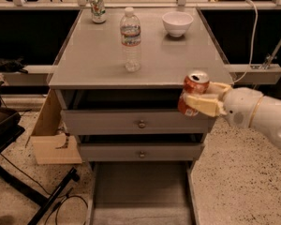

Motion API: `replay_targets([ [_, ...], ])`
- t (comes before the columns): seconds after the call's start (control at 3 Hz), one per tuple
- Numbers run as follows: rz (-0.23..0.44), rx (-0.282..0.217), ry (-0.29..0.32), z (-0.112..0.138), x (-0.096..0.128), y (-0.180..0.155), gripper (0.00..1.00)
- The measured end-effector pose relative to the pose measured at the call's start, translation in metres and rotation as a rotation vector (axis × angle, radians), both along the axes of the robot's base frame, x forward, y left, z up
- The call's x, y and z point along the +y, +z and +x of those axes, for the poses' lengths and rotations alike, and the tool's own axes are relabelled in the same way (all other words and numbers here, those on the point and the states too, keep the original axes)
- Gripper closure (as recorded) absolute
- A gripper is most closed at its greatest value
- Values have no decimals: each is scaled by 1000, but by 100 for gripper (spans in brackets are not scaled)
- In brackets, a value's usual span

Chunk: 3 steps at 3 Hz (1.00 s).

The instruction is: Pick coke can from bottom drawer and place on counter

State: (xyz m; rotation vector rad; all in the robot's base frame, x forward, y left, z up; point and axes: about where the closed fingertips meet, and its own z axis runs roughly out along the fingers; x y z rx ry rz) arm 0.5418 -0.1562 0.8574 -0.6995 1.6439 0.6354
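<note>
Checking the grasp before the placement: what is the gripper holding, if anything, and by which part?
The gripper holds the coke can by its side wall, fingers clamped across the body, its top free, beside the counter's front right corner.

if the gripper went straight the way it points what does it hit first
The gripper, shut on the coke can, points left; likely the front edge of the counter comes first, depth unclear.

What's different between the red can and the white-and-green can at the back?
The small red soda can is tilted, held in the cream hand off the grey counter's front right corner; the white-and-green patterned can stands upright at its back left. Both are drink cans.
</note>
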Motion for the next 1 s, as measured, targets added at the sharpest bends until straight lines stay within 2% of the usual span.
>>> replay_targets([
  [0.33,-49,-49,-128,36,-9,61,100],
  [0.67,-72,-95,-242,77,-20,89,100],
  [1.0,-81,-109,-322,114,-31,88,100],
])
